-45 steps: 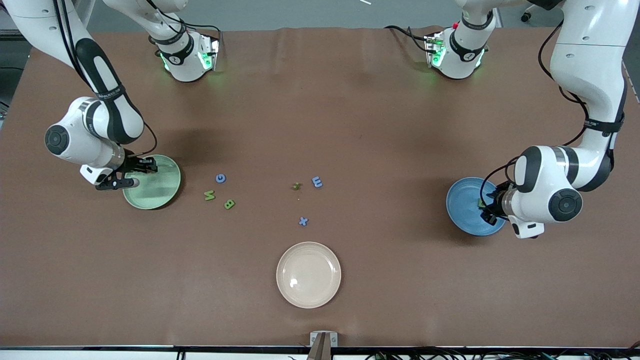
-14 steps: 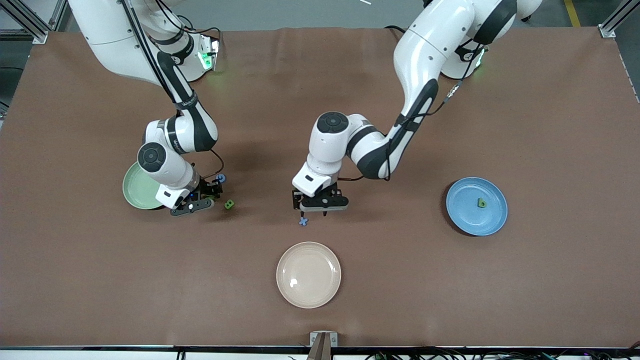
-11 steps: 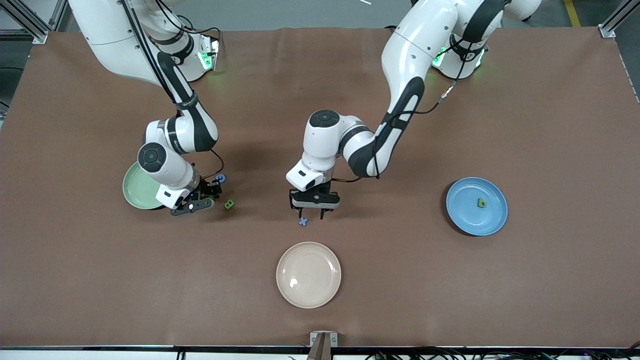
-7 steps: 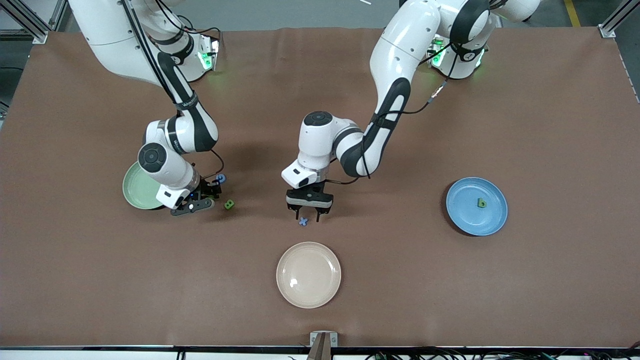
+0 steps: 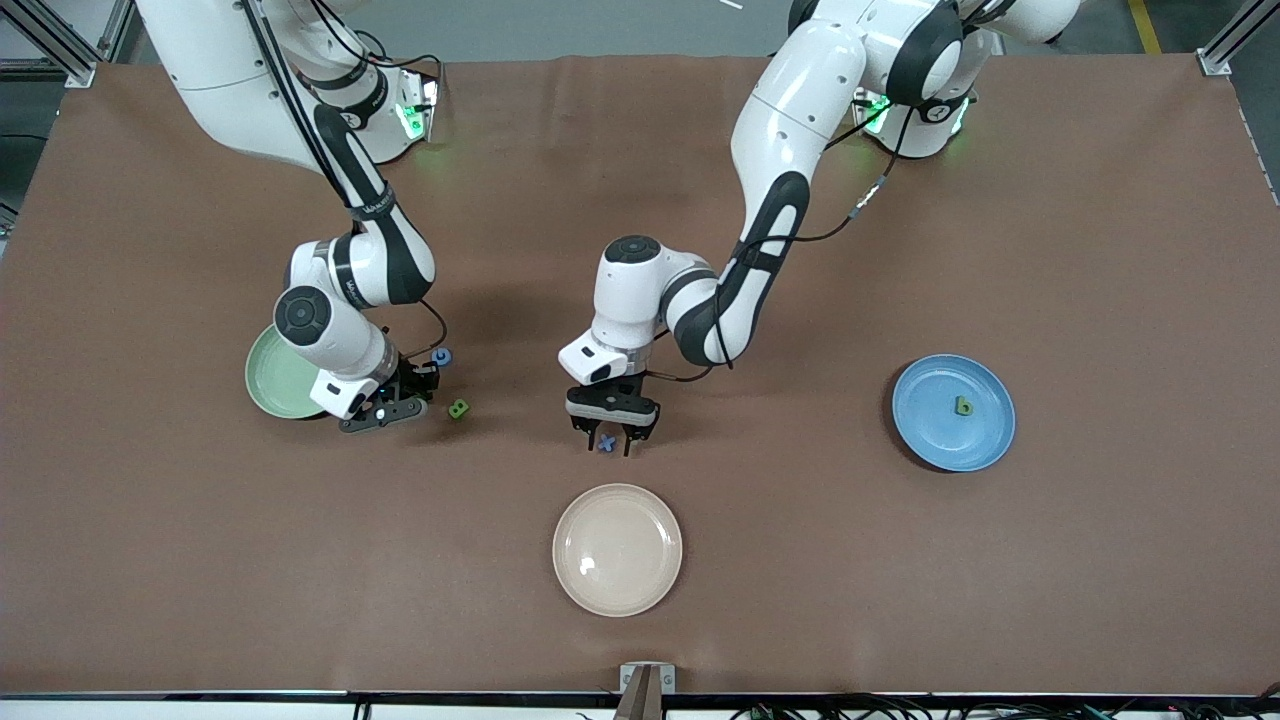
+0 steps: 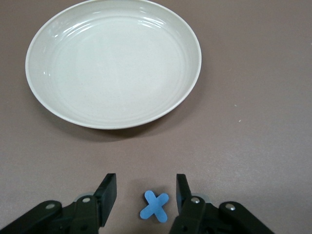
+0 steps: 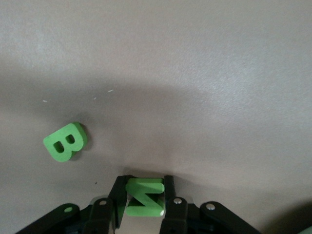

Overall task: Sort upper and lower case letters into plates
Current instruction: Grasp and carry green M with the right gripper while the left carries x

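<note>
The left gripper (image 6: 146,195) stands spread on the table with the blue x (image 6: 155,206) lying flat midway between its fingers, untouched, while the right gripper (image 7: 144,197) pinches the green N (image 7: 144,196) beside the mint plate (image 5: 275,380).

Worktop (image 5: 900,600) is covered edge to edge by a matte brown sheet, faint creases seen toward the robots' end. Grey floor (image 5: 600,25) is visible past that end, with a yellow floor line (image 5: 1143,25) at one corner. Aluminium frame posts (image 5: 1235,35) are seen at both upper corners of the front view. A small metal bracket (image 5: 646,680) is fixed at the middle of the edge nearest the front camera; dark cables (image 5: 900,712) are strung along below that edge. Lighting is even and from overhead, with soft shadows cast on the sheet. No walls or windows are in view.
</note>
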